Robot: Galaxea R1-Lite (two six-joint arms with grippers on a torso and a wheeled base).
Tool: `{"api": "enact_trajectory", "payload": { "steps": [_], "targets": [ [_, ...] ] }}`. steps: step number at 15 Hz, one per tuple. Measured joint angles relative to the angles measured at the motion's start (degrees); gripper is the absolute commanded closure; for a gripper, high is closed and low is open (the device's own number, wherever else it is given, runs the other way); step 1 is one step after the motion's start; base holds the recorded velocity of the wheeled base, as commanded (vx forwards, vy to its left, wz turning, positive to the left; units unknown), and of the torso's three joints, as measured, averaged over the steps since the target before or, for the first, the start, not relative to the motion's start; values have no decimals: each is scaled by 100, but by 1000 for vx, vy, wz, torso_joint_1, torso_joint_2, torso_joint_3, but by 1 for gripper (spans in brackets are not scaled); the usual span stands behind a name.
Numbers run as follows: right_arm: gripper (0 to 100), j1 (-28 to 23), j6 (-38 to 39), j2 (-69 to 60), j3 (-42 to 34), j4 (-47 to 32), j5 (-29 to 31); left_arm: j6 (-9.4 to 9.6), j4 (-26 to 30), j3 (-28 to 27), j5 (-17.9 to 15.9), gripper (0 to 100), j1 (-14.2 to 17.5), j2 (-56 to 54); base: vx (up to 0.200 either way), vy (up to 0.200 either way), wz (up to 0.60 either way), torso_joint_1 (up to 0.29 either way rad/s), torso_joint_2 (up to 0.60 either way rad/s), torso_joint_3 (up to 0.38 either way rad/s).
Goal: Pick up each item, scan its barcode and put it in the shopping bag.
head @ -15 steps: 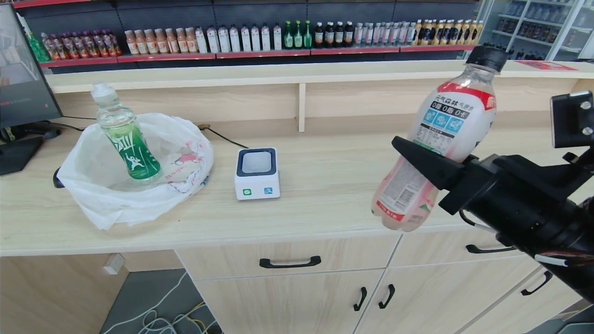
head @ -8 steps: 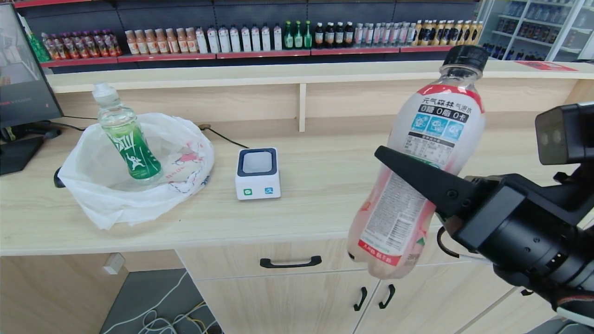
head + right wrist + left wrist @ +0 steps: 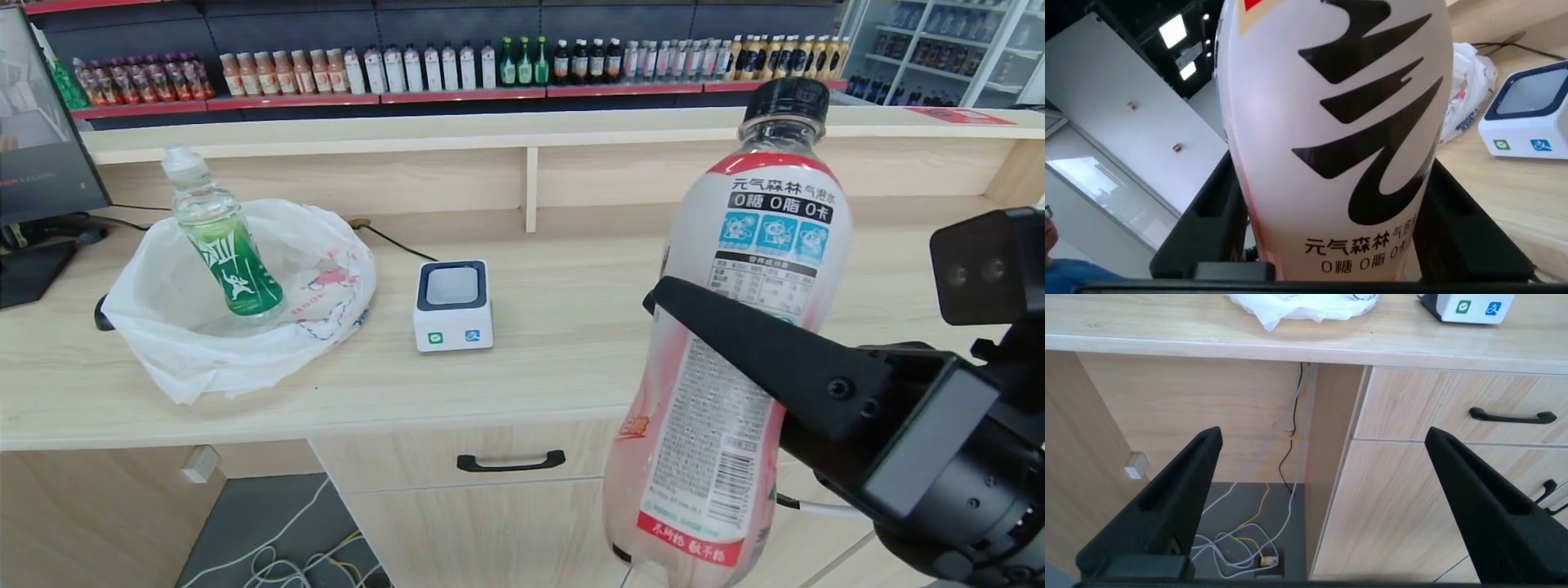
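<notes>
In the head view, the right gripper (image 3: 694, 314) at the lower right squeezes the pink bottle (image 3: 735, 367), held up in the air. At the left, a green bottle (image 3: 220, 241) stands in the shopping bag (image 3: 163, 359). The scanner (image 3: 452, 306) sits mid-frame.

In the left wrist view, the left gripper (image 3: 1323, 490) is spread wide and holds nothing, near the counter (image 3: 1167, 327).

In the right wrist view, the pink bottle (image 3: 1331, 122) sits tight between the two fingers.

The wooden counter (image 3: 571, 335) bears a shopping bag (image 3: 331, 282), scanner (image 3: 452, 305) and monitor (image 3: 41, 155).

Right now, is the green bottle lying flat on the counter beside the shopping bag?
No, the green bottle stands nearly upright, slightly tilted, inside the open shopping bag on the counter.
</notes>
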State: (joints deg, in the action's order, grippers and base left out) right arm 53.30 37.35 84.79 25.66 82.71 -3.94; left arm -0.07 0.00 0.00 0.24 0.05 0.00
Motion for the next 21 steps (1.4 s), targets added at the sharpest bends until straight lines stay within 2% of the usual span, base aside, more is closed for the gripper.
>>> {"api": "enact_trajectory", "payload": {
  "steps": [5, 10, 21],
  "targets": [
    [100, 20, 6, 199, 138, 332, 110, 0, 0, 0, -2, 0, 2, 0, 0, 0, 0, 0, 0, 0],
    [100, 23, -18, 405, 374, 340, 249, 0, 0, 0, -2, 0, 0, 0, 0, 0, 0, 0, 0, 0],
    [100, 157, -71, 429, 369, 340, 263, 2, 0, 0, 0, 0, 2, 0, 0, 0, 0, 0, 0, 0]
  ]
}}
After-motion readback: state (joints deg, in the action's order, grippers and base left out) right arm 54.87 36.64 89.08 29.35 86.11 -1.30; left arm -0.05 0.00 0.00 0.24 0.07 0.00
